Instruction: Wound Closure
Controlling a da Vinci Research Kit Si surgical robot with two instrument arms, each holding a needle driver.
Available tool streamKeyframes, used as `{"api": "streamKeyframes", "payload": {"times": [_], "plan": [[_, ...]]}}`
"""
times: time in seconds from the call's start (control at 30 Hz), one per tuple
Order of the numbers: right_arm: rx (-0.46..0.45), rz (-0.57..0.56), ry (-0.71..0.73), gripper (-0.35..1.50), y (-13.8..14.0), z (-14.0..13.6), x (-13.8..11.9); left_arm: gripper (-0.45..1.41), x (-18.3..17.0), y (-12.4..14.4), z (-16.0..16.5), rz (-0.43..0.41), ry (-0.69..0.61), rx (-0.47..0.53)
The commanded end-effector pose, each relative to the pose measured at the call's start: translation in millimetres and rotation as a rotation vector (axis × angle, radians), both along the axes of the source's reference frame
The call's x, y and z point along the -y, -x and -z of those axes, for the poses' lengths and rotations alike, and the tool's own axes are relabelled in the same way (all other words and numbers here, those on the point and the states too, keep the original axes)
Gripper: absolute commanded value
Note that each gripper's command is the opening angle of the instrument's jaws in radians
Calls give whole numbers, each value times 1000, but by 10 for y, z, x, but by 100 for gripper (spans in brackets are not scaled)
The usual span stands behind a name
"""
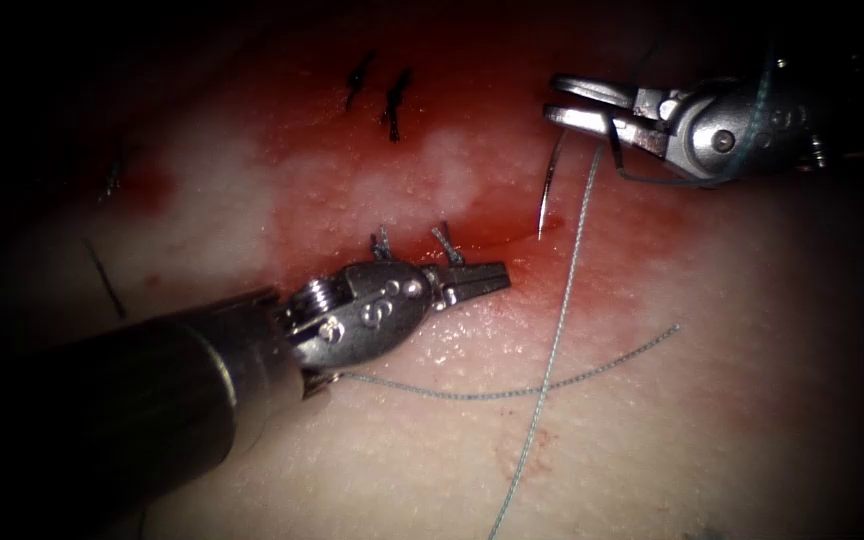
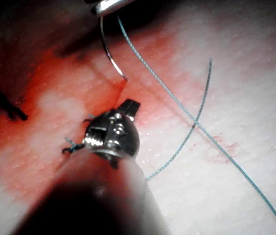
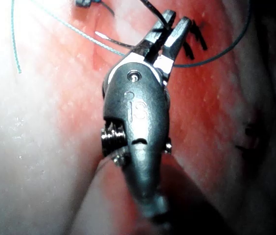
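Your tissue (image 1: 712,420) lies pale under both tools, stained with red fluid (image 1: 352,170) around the cut (image 1: 512,238), which runs across the middle of the endoscope view. Your left tool (image 1: 477,283) comes in from the lower left and rests its tip just below the cut, jaws closed together and holding nothing. Your right tool (image 1: 577,102) sits at the upper right, above the cut, its jaws clamped on the needle (image 1: 549,185) near its blunt end; the needle hangs down from them with its point just at the right end of the cut, and you cannot tell whether the point touches the tissue. The thread (image 1: 562,300) drops from the right tool across the tissue to the lower edge, and crosses a second, loose strand lying below the left tool. Two short cut ends (image 1: 442,243) of an earlier stitch stand just above the left tool's tip. Two dark stitches (image 1: 377,90) sit further up the tissue, well apart from both tools.
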State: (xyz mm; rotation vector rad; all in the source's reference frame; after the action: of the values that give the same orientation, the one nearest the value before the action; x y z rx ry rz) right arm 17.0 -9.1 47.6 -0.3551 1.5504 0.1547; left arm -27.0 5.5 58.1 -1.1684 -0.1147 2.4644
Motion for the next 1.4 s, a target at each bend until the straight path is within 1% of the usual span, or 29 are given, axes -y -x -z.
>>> {"api": "streamKeyframes", "payload": {"times": [0.03, 0.27, 0.53, 0.67, 1.13, 1.4], "plan": [[4, 0, 21, -35, -12, -10, 0, -5, 1, 9, -11, -5, -4, -6], [30, -12, 106, -35, -20, -24, 2, 2, 5, 25, -25, -21, -15, -20], [58, -12, 162, -35, -22, -31, 4, 7, 13, 26, -32, -32, -54, -58], [69, -8, 178, -35, -25, -35, 7, 10, 18, 27, -36, -45, -66, -61], [78, -6, 190, -35, -28, -45, 14, 14, 18, 23, -29, -50, -75, -58], [111, 17, 195, -35, -33, -55, 21, 14, 17, 19, -23, -53, -81, -54]]}}
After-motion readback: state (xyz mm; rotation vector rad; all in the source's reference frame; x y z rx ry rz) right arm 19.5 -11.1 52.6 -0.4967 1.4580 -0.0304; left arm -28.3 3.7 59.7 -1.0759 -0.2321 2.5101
